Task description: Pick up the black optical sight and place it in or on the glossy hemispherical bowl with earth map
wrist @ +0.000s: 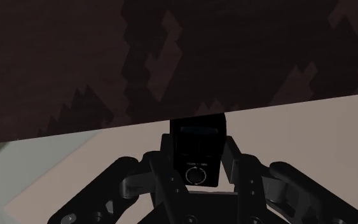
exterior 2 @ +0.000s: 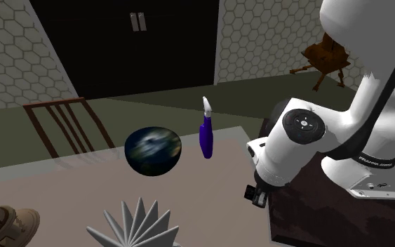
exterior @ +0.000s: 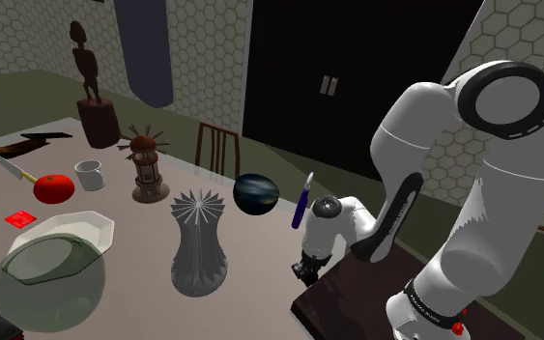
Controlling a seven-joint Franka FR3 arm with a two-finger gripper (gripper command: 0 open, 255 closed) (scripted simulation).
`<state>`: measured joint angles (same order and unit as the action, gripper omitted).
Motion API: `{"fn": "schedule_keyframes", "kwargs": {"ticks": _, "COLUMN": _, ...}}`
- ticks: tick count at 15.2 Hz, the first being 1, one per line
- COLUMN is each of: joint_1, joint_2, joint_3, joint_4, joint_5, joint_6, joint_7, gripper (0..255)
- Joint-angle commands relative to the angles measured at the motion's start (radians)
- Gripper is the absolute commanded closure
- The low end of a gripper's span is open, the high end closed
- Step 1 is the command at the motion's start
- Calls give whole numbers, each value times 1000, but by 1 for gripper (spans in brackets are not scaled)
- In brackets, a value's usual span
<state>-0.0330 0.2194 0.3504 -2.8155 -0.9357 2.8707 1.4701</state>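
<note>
one pincer [wrist: 198, 159] pinches the black optical sight [wrist: 198, 137] over the pale table [wrist: 311, 140].

The white arm [exterior: 482, 232] rises tall behind the gripper, bends over at the elbow and slopes down through a dark-jointed forearm to the rounded white wrist [exterior: 332, 227] directly above the gripper. The black gripper [exterior: 306, 272] hangs low and points almost straight down. Seen from the wrist camera, its two fingers [wrist: 232, 156] are drawn in, each pressed against one flank of the black optical sight [wrist: 199, 162], which is clasped between them.
</note>
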Motion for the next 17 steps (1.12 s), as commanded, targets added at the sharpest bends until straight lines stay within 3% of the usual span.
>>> {"fn": "schedule_keyframes", "kwargs": {"ticks": 1, "joint_1": -24, "joint_2": -38, "joint_3": 38, "joint_4": -19, "joint_5": 77, "joint_6": -8, "joint_7": -62, "gripper": 255}}
{"fn": "schedule_keyframes", "kwargs": {"ticks": 5, "joint_1": -77, "joint_2": -143, "joint_3": 143, "joint_4": -65, "joint_5": 313, "joint_6": -31, "joint_7": -244, "gripper": 255}}
{"fn": "schedule_keyframes", "kwargs": {"ticks": 8, "joint_1": -82, "joint_2": -229, "joint_3": 200, "joint_4": -92, "joint_5": 520, "joint_6": -58, "joint_7": -398, "gripper": 255}}
{"fn": "schedule_keyframes", "kwargs": {"ticks": 12, "joint_1": -19, "joint_2": -337, "joint_3": 200, "joint_4": -112, "joint_5": 749, "joint_6": -118, "joint_7": -564, "gripper": 255}}
{"fn": "schedule_keyframes", "kwargs": {"ticks": 17, "joint_1": 66, "joint_2": -454, "joint_3": 156, "joint_4": -116, "joint_5": 900, "joint_6": -218, "joint_7": -678, "gripper": 255}}
